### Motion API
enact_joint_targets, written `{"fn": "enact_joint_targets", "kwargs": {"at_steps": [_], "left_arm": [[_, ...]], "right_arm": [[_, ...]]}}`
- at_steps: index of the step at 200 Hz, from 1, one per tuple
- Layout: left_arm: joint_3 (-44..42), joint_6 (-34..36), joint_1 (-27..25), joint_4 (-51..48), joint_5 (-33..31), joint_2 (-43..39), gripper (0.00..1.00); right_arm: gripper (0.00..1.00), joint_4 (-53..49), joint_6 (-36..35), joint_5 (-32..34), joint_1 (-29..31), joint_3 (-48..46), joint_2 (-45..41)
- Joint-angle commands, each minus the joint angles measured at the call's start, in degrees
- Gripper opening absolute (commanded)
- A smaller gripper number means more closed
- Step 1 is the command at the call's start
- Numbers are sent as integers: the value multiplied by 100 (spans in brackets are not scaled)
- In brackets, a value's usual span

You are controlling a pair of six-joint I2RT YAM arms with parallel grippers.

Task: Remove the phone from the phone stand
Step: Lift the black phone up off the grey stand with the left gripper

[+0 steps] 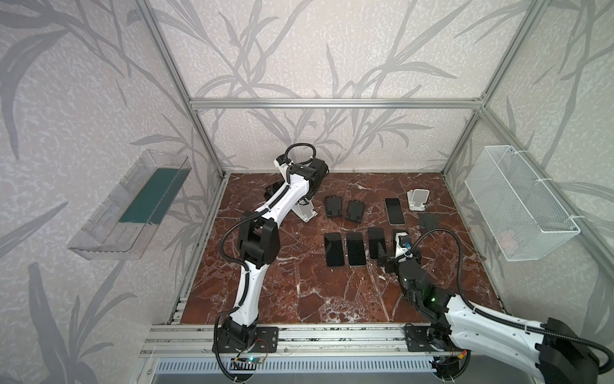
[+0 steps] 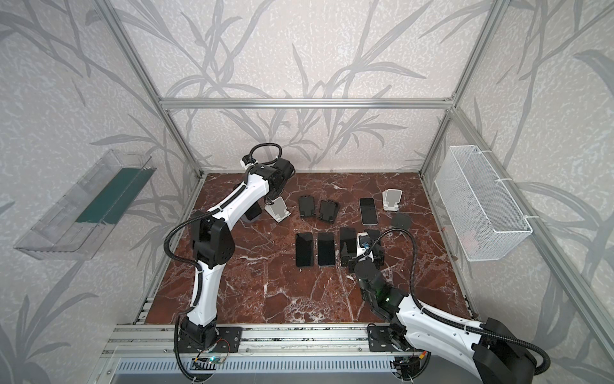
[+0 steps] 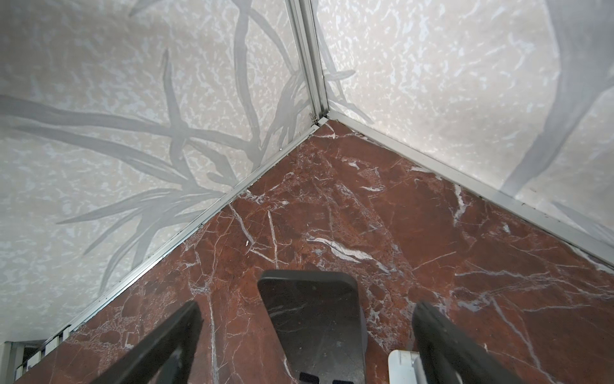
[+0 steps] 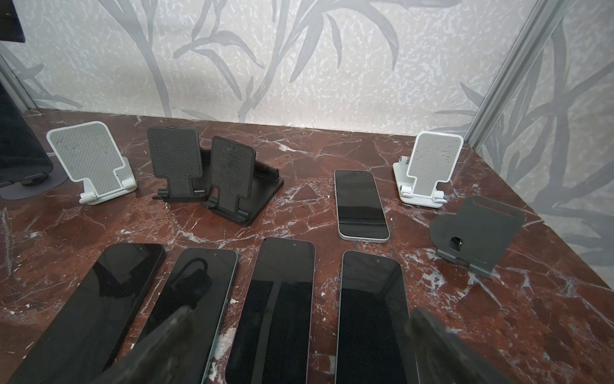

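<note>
The phone is shown closest in the left wrist view. There it leans, dark, near the back left corner of the bench, between the fingers of the left end effector. This end effector is spread wide, with one finger on each side of the phone and apart from it, so nothing is held. A white stand is seen just beside one finger; whether they touch cannot be told. In a top view only a part of this phone is visible under the left arm, and the fingers are hidden there. The right wrist view cuts the same phone at the picture's edge, but it shows the round grey base of its stand. That view also gives what the left wrist view does not: two black stands, a single phone lying flat, a second white stand, a grey stand, and a row of four phones lying flat. The right end effector is wide as well, its blurred fingers are above the near ends of that row, and nothing is gripped. In both top views the left arm is stretched from the front rail to the back left with a bent elbow. The right arm is laid low from the front right corner toward the middle of the bench.
</note>
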Motion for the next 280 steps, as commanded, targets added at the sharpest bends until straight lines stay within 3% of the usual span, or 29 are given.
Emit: {"fn": "enact_joint_targets", "kwargs": {"at_steps": [1, 16, 38, 123, 191, 280], "left_arm": [[-534, 47, -2, 314, 223, -337, 99], [-1128, 581, -2, 1159, 404, -568, 99], [-1613, 670, 41, 1650, 565, -727, 99], [-1838, 573, 239, 1959, 841, -600, 99], [-1555, 363, 341, 1447, 712, -448, 99], [-1849, 759, 440, 2108, 910, -513, 99]], "right_arm": [[99, 171, -15, 113, -17, 84, 172], [99, 116, -2, 84, -22, 136, 225], [99, 128, 47, 23, -18, 96, 159], [99, 224, 41, -98, -26, 203, 518], [99, 197, -14, -244, -35, 244, 570], [99, 179, 12, -479, -35, 332, 721]]}}
